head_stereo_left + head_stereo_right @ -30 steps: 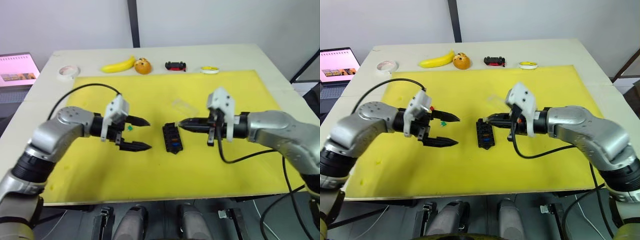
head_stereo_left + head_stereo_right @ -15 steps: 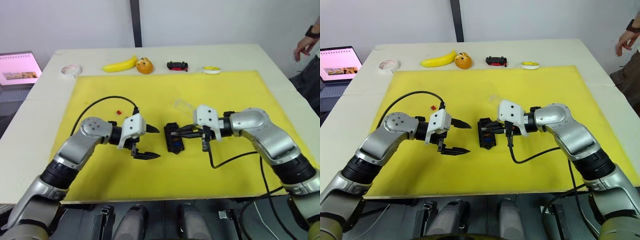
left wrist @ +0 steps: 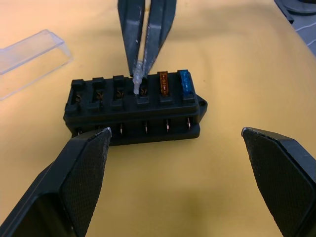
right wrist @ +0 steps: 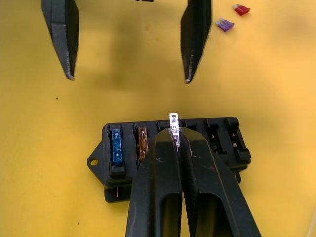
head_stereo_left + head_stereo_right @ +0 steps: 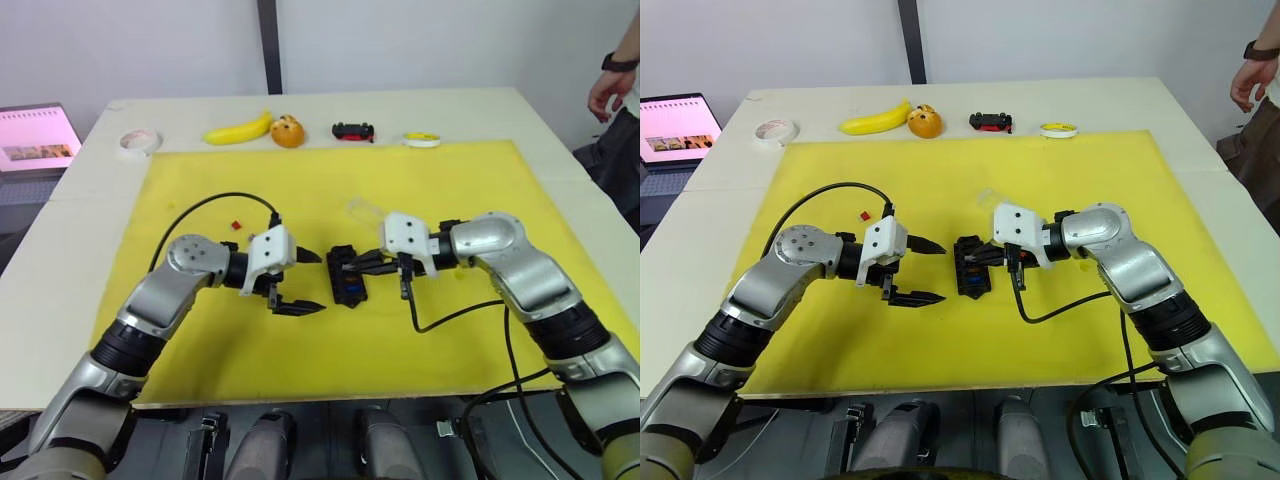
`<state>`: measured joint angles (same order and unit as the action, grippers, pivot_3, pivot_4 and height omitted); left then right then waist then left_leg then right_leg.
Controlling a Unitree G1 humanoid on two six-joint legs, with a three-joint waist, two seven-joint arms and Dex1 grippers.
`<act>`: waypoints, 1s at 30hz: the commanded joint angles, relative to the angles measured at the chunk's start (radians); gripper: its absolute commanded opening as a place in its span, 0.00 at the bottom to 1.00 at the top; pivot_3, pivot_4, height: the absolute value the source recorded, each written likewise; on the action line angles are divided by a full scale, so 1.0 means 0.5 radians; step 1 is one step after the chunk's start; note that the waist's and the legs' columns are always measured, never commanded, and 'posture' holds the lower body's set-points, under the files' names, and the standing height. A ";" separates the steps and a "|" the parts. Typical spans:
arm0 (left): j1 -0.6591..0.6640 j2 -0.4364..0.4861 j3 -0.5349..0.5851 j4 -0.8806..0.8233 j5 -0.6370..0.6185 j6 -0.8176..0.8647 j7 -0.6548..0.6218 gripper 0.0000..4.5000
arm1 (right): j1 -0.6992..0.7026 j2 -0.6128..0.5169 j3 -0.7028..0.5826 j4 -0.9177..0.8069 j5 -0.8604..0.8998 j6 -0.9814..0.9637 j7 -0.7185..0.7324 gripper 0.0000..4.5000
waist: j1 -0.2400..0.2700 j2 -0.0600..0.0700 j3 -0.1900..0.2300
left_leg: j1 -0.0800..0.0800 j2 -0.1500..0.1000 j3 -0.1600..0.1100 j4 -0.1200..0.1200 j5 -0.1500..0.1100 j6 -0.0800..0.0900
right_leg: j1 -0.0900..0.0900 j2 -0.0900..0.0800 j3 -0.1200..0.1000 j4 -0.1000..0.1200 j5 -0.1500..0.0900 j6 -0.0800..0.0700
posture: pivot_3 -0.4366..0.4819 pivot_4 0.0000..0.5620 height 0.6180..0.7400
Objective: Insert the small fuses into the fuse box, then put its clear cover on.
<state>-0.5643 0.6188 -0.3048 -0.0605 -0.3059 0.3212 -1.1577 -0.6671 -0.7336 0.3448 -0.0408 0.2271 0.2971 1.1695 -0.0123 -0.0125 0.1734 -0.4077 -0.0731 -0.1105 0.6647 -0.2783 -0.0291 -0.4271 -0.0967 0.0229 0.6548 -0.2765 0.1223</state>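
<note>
The black fuse box lies mid-mat on the yellow mat. A blue fuse and a brown fuse sit in its end slots. My right gripper is shut on a pale grey fuse, whose lower end touches the slot beside the brown one. Just left of the box, my left gripper stands open and empty, its fingers spread less wide than the box is long. The clear cover lies on the mat behind the box. A red fuse and a purple fuse lie loose behind my left arm.
Along the table's far edge lie a banana, an orange fruit, a black-and-red toy car and two tape rolls. A laptop sits at far left. A person's arm shows at the far right.
My right gripper has lowered the grey fuse onto the box. My left gripper has moved in beside the box. A person's arm has come into view.
</note>
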 commanded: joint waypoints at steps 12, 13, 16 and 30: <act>-0.023 0.007 0.055 -0.083 0.006 0.005 -0.024 0.99 | -0.064 0.042 -0.063 0.030 -0.079 -0.066 0.074 0.00 | -0.001 0.000 0.000 | 0.000 0.000 0.000 0.000 0.000 0.000 | 0.000 0.000 0.000 0.000 0.000 0.000 | 0.48 0.27 1.00; -0.025 0.007 0.054 -0.078 0.009 0.000 -0.027 0.99 | -0.068 0.043 -0.064 0.033 -0.081 -0.067 0.082 0.00 | -0.001 0.000 0.000 | 0.000 0.000 0.000 0.000 0.000 0.000 | 0.000 0.000 0.000 0.000 0.000 0.000 | 0.48 0.27 1.00; -0.030 0.004 0.052 -0.058 0.023 -0.017 -0.033 0.99 | -0.082 0.039 -0.072 0.029 -0.073 -0.057 0.113 0.00 | -0.001 0.000 0.000 | 0.000 0.000 0.000 0.001 0.000 0.000 | 0.000 0.000 0.000 0.001 0.000 0.000 | 0.48 0.27 1.00; -0.023 -0.005 0.055 -0.063 0.048 -0.031 -0.045 0.99 | -0.085 0.020 -0.108 -0.002 -0.060 -0.064 0.191 0.00 | -0.001 0.000 0.000 | 0.000 0.000 0.000 0.001 0.000 -0.001 | 0.000 0.000 0.000 0.002 0.000 0.000 | 0.48 0.27 1.00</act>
<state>-0.5640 0.6185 -0.2997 -0.0719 -0.2827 0.3216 -1.1762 -0.6893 -0.7192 0.3293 -0.0142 0.1891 0.2771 1.2584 -0.0130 -0.0124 0.1733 -0.4077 -0.0732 -0.1105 0.6654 -0.2782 -0.0294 -0.4271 -0.0967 0.0228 0.6559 -0.2764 0.1223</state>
